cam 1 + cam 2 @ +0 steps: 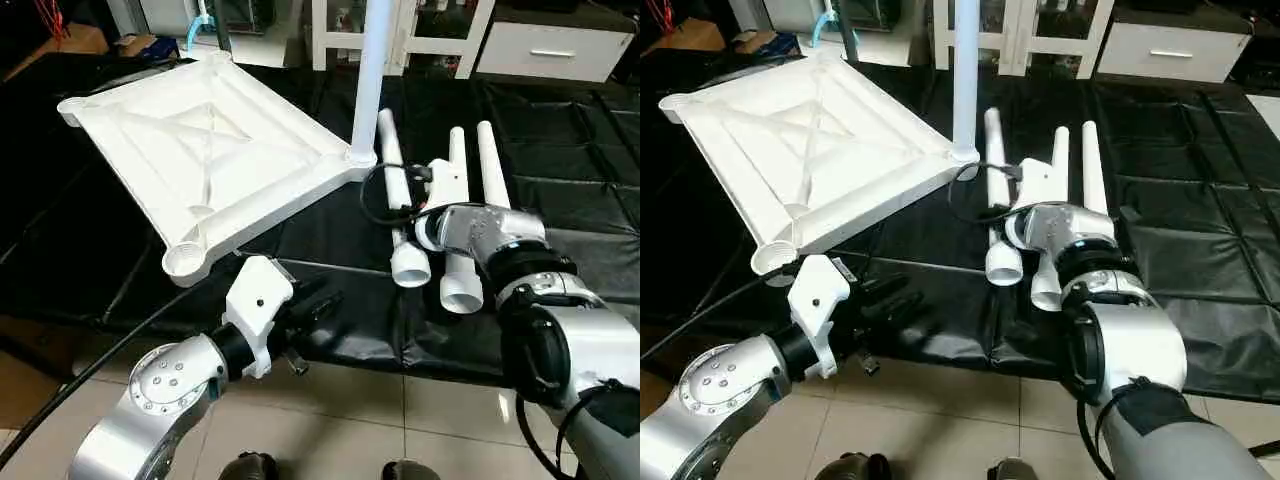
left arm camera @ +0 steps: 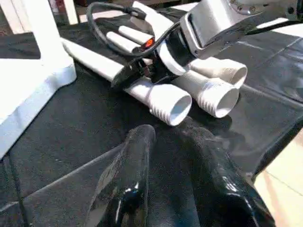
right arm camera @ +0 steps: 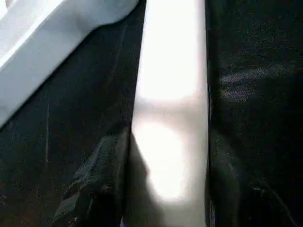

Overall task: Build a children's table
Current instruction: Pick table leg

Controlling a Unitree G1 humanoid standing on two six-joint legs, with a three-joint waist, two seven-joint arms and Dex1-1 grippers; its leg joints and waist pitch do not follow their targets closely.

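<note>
The white tabletop [image 1: 215,150] lies underside up on the black mat, its X ribs showing. One white leg [image 1: 370,70] stands upright in its near right corner socket. Three more legs lie side by side on the mat to the right. My right gripper [image 3: 165,189] reaches over the leftmost lying leg [image 1: 398,200], a black finger [image 3: 94,189] pressed against each side of it; the leg still rests on the mat. My left gripper [image 2: 175,165] hovers low at the mat's front edge, open and holding nothing, pointing toward the legs' wide threaded ends [image 2: 173,104].
The black mat [image 1: 560,190] covers a work table, with bare tiles [image 1: 400,420] in front of it. White furniture [image 1: 550,45] stands at the back. A black cable [image 1: 375,195] loops from my right wrist over the legs.
</note>
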